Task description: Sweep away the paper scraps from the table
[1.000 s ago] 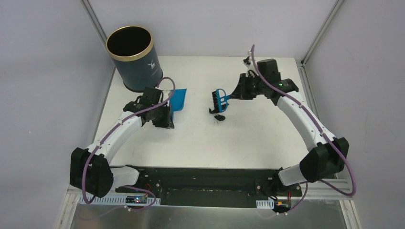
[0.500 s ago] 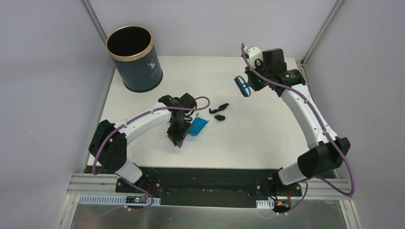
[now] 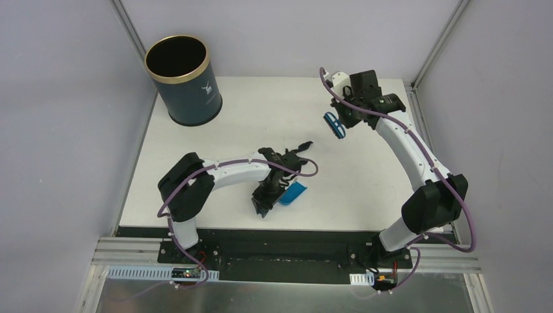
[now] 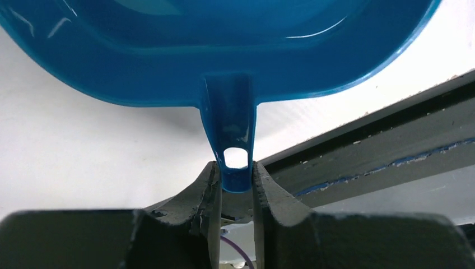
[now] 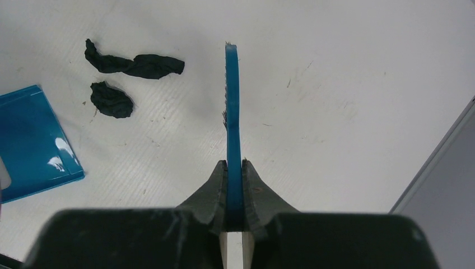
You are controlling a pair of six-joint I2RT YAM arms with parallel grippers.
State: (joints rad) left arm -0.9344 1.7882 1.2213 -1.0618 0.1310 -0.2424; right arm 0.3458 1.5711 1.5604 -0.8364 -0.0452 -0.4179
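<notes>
Blue plastic fills the upper part of the left wrist view: the dustpan (image 4: 224,50) hangs just ahead of the left gripper (image 4: 235,174), whose two fingers are closed on the end of the pan's short handle, right by its hanging hole. From above, this dustpan (image 3: 291,193) sits low over the near part of the table (image 3: 365,182), close to the black front edge, with the left gripper (image 3: 266,195) just beside it on its left. Whether the pan's lip touches the white surface cannot be told.

The right gripper (image 5: 234,168) is pinched tight on the blue brush (image 5: 232,101), which shows edge-on between the fingers, pointing away from the camera. In the overhead view the brush (image 3: 332,124) is at the far right of the table, well apart from the dustpan.

The paper scraps (image 5: 134,64) visible here are two dark crumpled bits – one long and twisted, one smaller and rounder just beside it – lying on bare table between the brush and a corner of the dustpan, touching neither. From above they (image 3: 304,145) lie toward the middle of the table, just beyond the left arm's wrist, which partly covers them.

A dark blue bin (image 3: 182,81) with a gold rim stands upright at the far left corner.
</notes>
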